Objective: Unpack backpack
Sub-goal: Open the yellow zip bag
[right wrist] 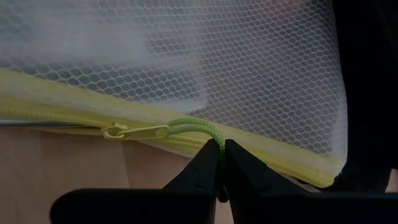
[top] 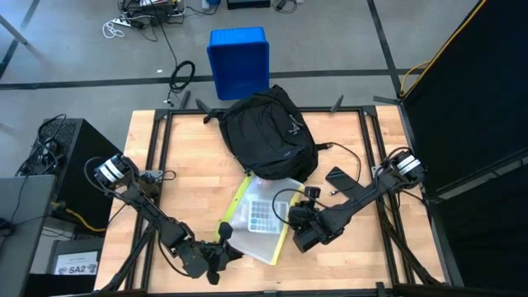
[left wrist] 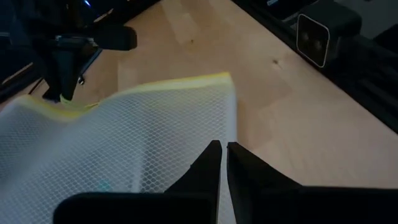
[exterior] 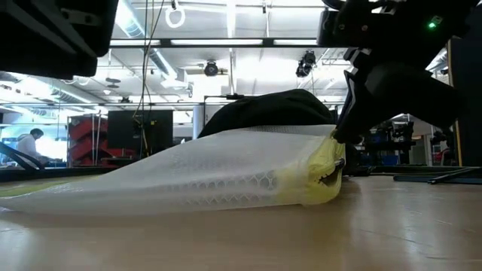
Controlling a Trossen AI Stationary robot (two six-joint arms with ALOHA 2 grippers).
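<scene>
Wooden desk [top: 181,148] carried the black backpack [top: 268,132] at its far middle, rounded, soft, near end against a white mesh pouch [top: 260,216]. Right gripper [right wrist: 221,155] jaws pinched the pouch's green zipper cord [right wrist: 199,127]; left gripper [left wrist: 221,152] jaws pressed together, empty, over the pouch's near-left corner.

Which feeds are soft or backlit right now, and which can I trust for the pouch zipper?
Low view: bright ceiling lights behind leave the backpack in silhouette. Left wrist view: mesh pouch blurred near the lens. Right wrist view: sharpest, right gripper shut on the green zipper cord. High view: evenly lit, but the zipper is too small to see.
</scene>
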